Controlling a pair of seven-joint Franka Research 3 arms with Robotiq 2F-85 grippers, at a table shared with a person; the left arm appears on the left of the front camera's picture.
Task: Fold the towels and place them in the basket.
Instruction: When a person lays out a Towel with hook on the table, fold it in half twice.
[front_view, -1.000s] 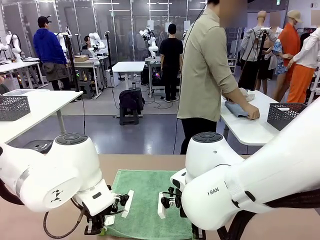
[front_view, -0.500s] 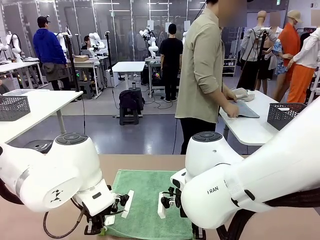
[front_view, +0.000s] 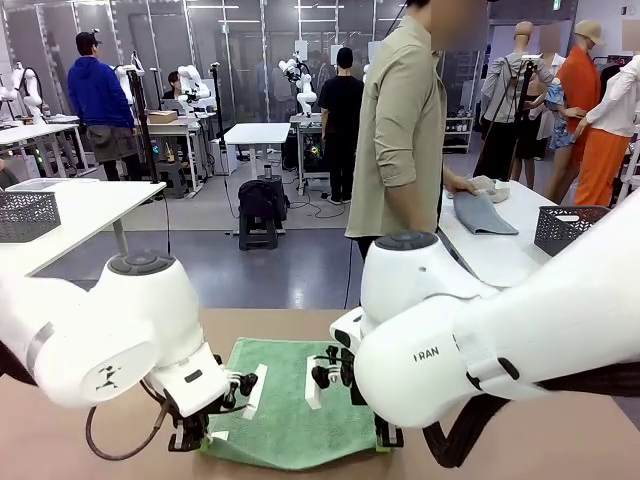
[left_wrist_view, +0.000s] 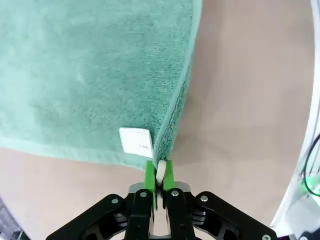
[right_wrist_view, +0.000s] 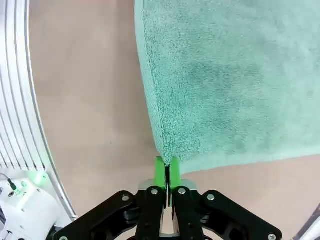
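Note:
A mint green towel (front_view: 285, 400) lies spread on the tan table between my two arms, with its near edge raised off the surface. My left gripper (front_view: 192, 438) is shut on the near left corner. In the left wrist view the left gripper (left_wrist_view: 160, 172) pinches the towel (left_wrist_view: 90, 75) beside its white label (left_wrist_view: 136, 141). My right gripper (front_view: 385, 436) is shut on the near right corner. In the right wrist view the right gripper (right_wrist_view: 166, 167) clamps the hem of the towel (right_wrist_view: 230, 75). The basket is out of view.
A person (front_view: 400, 140) stands past the table's far edge, turned away, handling a grey-blue cloth (front_view: 482, 212) on a white table. Dark wire-mesh bins (front_view: 570, 230) (front_view: 25, 215) sit on white tables farther off. Bare tan tabletop (front_view: 560, 440) flanks the towel.
Both grippers have lifted the towel's near corners slightly, and the arms have shifted up and back. The person has turned further toward the white table and spread out the grey-blue cloth.

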